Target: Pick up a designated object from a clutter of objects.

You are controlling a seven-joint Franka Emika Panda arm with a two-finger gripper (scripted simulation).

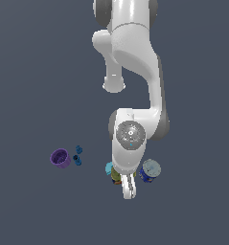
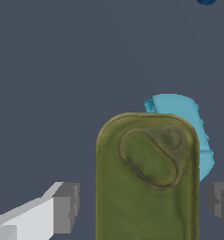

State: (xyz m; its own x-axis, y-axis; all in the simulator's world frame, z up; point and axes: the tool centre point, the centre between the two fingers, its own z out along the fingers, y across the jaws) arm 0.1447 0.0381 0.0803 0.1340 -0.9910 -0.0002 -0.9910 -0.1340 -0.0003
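Note:
The designated object, a boxy can with rounded corners and an olive-yellow top (image 2: pixel 148 178), takes up the lower middle of the wrist view. My gripper (image 2: pixel 142 204) is open and straddles it, with a narrow gap between the can and each grey pad (image 2: pixel 66 206). In the exterior view my gripper (image 1: pixel 127 185) points down over the clutter, and only a sliver of the olive-yellow can (image 1: pixel 116 175) shows beside the hand. The cyan C-shaped piece (image 2: pixel 188 117) lies right behind the can, touching or nearly touching it.
The round blue can with a silver lid (image 1: pixel 150 171) stands just to the exterior view's right of the hand. A purple cup (image 1: pixel 61 158) and tiny blue pieces (image 1: pixel 78 156) lie farther off to the exterior view's left. The cyan piece (image 1: pixel 109 168) peeks out beside the hand.

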